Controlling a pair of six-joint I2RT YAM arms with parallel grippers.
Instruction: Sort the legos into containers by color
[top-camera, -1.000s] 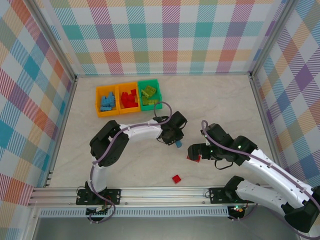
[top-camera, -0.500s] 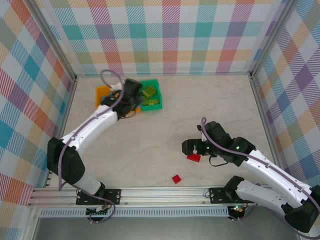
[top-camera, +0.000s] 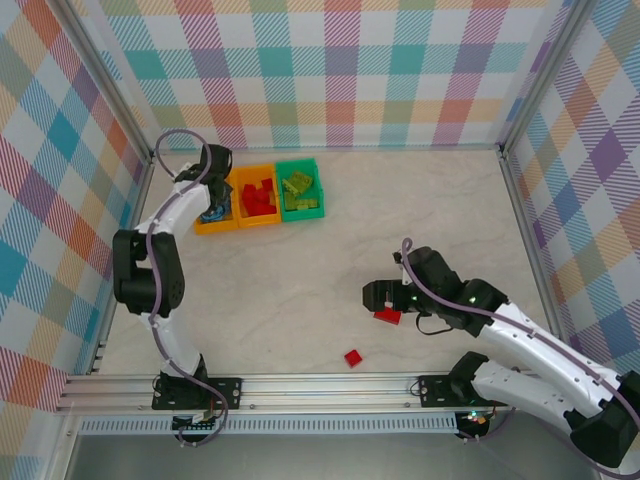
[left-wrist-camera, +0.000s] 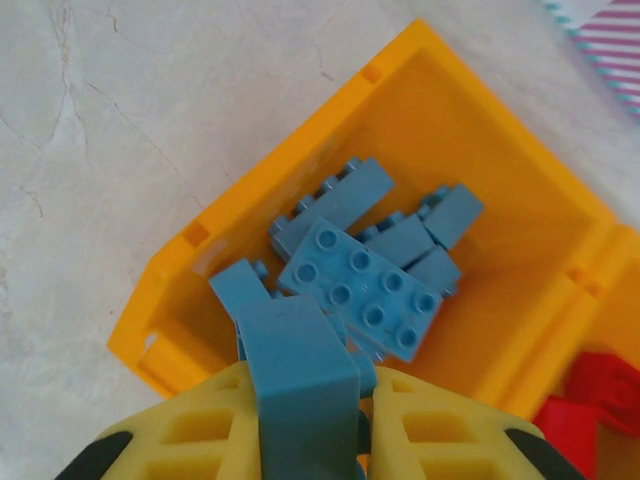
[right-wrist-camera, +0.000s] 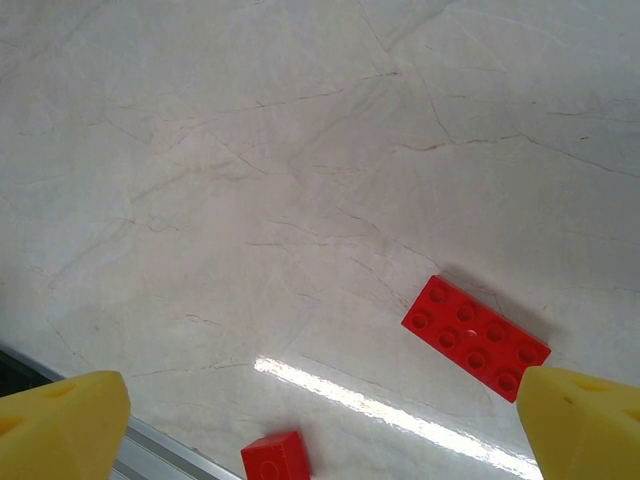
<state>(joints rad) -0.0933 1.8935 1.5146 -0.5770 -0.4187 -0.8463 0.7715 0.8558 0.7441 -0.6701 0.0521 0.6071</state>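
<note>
Three joined containers stand at the back left: a left orange bin (top-camera: 215, 229) with blue legos, a middle orange bin (top-camera: 258, 222) with red ones and a green bin (top-camera: 301, 214) with lime ones. My left gripper (top-camera: 212, 203) hangs over the left orange bin (left-wrist-camera: 500, 180), shut on a blue lego (left-wrist-camera: 300, 365) above several blue legos (left-wrist-camera: 365, 285). My right gripper (top-camera: 383, 297) is open over the table. A red eight-stud lego (right-wrist-camera: 475, 337) lies near its right finger (right-wrist-camera: 585, 420), and a small red lego (right-wrist-camera: 277, 458) lies between the fingers, nearer the camera.
The same two loose red legos lie on the table, the large one (top-camera: 387, 315) and the small one (top-camera: 352, 357). The metal rail (top-camera: 300, 385) of the near edge runs just in front of the small one. Checked walls enclose the table on three sides.
My left arm has swung from the middle of the table back and left to the left orange bin, carrying the blue lego. My right gripper has shifted slightly left.
</note>
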